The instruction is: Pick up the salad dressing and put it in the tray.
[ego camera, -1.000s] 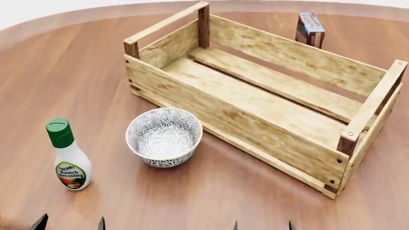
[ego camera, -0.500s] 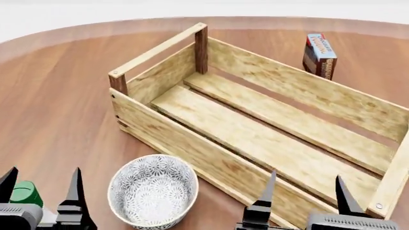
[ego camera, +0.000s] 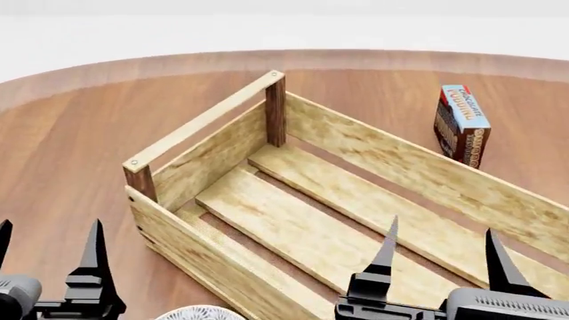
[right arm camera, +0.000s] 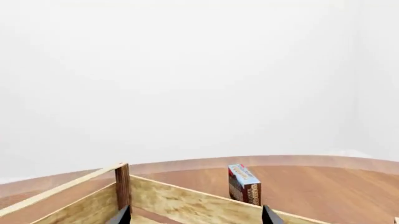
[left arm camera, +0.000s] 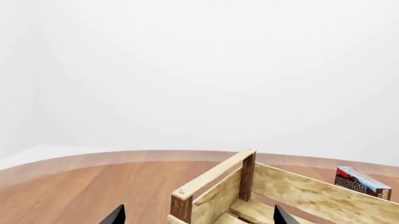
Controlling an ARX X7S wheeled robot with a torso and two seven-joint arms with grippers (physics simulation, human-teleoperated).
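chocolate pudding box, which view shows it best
The head view: the chocolate pudding box stands whole and upright on the table beyond the tray's far wall, its label facing up. The right wrist view shows it smaller but whole; the left wrist view catches only its top over the wall.

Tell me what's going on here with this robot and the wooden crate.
A two-armed robot faces a round wooden table holding an empty tray. Both pincers are open and hold nothing: the left pincer beside the tray's near corner, the right pincer in front of its slatted floor. A chocolate pudding box stands upright beyond the tray. A patterned bowl barely shows at the bottom edge. The salad dressing is out of view, so nothing is picked up yet.
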